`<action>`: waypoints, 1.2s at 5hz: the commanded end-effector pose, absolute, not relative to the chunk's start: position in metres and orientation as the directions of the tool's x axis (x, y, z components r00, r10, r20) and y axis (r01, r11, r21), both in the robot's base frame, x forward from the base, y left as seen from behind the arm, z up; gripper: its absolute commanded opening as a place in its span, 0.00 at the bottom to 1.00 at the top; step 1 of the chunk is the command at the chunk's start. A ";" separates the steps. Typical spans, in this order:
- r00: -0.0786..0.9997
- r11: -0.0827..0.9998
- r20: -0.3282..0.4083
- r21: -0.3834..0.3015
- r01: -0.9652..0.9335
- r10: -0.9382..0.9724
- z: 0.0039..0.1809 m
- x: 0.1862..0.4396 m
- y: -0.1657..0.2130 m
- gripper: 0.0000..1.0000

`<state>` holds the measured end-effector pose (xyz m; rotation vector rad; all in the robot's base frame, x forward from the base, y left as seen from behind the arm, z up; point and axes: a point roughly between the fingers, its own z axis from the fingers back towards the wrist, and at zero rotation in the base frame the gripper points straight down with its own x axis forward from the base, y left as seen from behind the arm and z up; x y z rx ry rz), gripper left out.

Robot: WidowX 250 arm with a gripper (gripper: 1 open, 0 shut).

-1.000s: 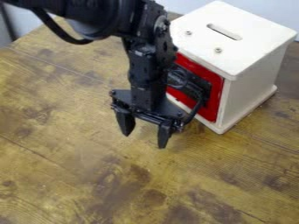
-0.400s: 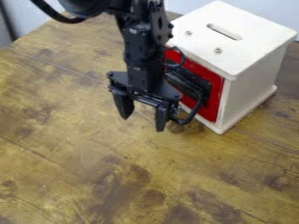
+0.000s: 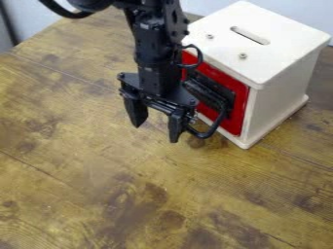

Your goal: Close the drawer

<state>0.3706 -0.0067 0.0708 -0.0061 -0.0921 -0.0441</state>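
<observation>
Gripper (image 3: 155, 120) points down over table (image 3: 78, 185), fingers spread wide, holding nothing. Drawer (image 3: 216, 97) just behind and right of it, red front set in white box (image 3: 260, 58); loop handle (image 3: 208, 115) beside right finger.

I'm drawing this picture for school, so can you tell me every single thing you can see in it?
Table: one, brown wood with dark worn patches, fills most of the picture.
White box: one, cream-white, on the table at the upper right, with a slot on its top.
Drawer: one, bright red with a black middle, in the side of the white box that faces the arm.
Handle: one, black rounded loop, on the front of the drawer, just beside the gripper.
Robot arm: one, black, comes in from the top left and points down in front of the drawer.
Gripper: one, black, open and holding nothing, its fingers pointing down above the table.
</observation>
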 end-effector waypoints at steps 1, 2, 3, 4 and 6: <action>0.981 1.000 0.193 0.001 0.010 -0.010 0.100 0.373 0.002 1.00; 0.980 1.000 0.199 0.003 0.000 0.000 0.097 0.369 0.001 1.00; 0.977 1.000 0.213 0.003 -0.004 0.004 0.097 0.370 0.000 1.00; 0.981 0.999 0.190 0.002 -0.039 0.038 0.116 0.364 0.005 1.00; 0.979 0.997 0.192 0.000 -0.075 0.073 0.154 0.358 0.022 1.00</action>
